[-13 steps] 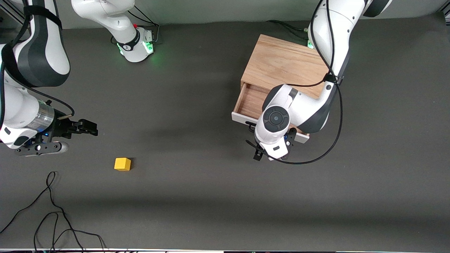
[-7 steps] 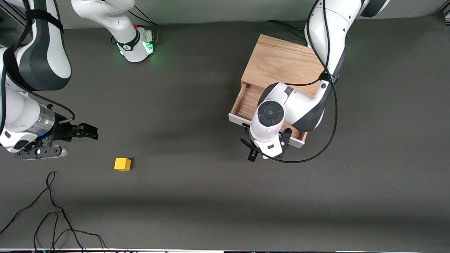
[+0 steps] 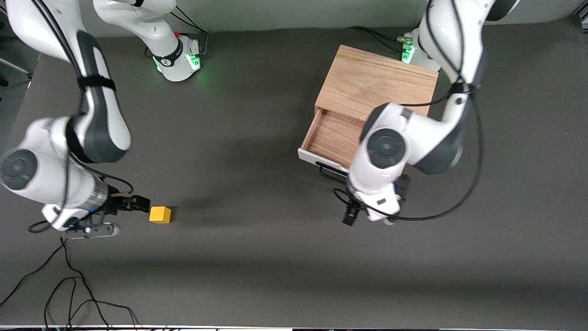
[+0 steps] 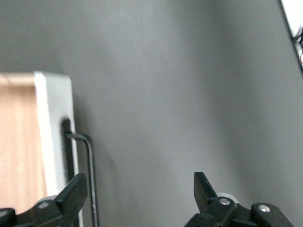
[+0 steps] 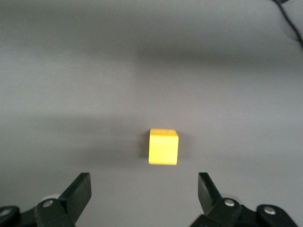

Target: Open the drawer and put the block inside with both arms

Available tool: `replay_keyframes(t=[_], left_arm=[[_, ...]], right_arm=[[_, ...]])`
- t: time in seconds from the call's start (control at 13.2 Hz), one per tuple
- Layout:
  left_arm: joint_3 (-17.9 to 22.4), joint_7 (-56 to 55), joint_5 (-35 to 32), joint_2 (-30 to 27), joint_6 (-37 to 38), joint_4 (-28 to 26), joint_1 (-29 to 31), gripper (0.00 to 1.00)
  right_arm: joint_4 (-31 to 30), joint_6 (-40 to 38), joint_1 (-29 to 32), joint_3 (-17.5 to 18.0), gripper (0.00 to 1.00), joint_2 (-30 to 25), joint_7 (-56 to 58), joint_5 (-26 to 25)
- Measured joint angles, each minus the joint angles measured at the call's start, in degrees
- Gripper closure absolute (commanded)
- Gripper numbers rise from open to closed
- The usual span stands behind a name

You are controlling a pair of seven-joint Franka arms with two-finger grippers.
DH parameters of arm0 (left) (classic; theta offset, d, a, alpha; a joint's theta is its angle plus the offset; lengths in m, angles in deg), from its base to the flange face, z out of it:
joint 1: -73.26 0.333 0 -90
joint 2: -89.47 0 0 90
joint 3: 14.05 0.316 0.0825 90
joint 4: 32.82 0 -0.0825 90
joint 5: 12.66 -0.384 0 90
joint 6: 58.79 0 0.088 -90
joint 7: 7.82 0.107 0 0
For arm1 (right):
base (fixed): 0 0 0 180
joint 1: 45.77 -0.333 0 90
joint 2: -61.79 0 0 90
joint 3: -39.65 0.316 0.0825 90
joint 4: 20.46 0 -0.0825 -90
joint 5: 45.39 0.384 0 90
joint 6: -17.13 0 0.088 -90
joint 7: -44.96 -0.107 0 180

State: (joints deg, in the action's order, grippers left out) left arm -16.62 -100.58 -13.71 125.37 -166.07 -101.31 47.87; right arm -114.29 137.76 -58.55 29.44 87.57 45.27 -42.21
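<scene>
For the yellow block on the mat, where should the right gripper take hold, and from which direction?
Probably from above, on two opposite flat side faces of the block. It sits square on the table with nothing beside it, and the open right gripper already lines up with it, its fingers spread wider than the cube.

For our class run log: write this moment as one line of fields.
drawer: open, empty | block: on table | right pincer: open, high above block | left pincer: open, off handle
</scene>
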Motion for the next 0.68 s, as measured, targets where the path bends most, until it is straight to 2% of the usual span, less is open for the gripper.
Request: replay_keyframes(t=[0.3, 0.53, 0.61, 0.68], left_arm=[[0.0, 20.3, 2.0, -6.1, 11.5, 2.6, 6.1, 0.0], [0.0, 35.6, 4.3, -10.5, 20.0, 2.5, 11.1, 0.0], [0.0, 41.6, 4.9, -11.7, 22.0, 2.0, 13.1, 0.0], [0.1, 47.3, 5.1, -13.2, 23.3, 0.8, 14.8, 0.0]], right_arm=[[-8.3, 13.1, 0.4, -0.1, 0.0, 3.7, 0.0, 0.9], [-9.8, 15.0, 0.6, -0.6, 0.0, 6.4, 0.0, 4.1], [-10.1, 15.8, 0.6, -0.6, 0.04, 7.2, 0.0, 4.6], [-10.8, 17.3, 0.6, -0.6, 0.31, 7.8, 0.0, 4.8]])
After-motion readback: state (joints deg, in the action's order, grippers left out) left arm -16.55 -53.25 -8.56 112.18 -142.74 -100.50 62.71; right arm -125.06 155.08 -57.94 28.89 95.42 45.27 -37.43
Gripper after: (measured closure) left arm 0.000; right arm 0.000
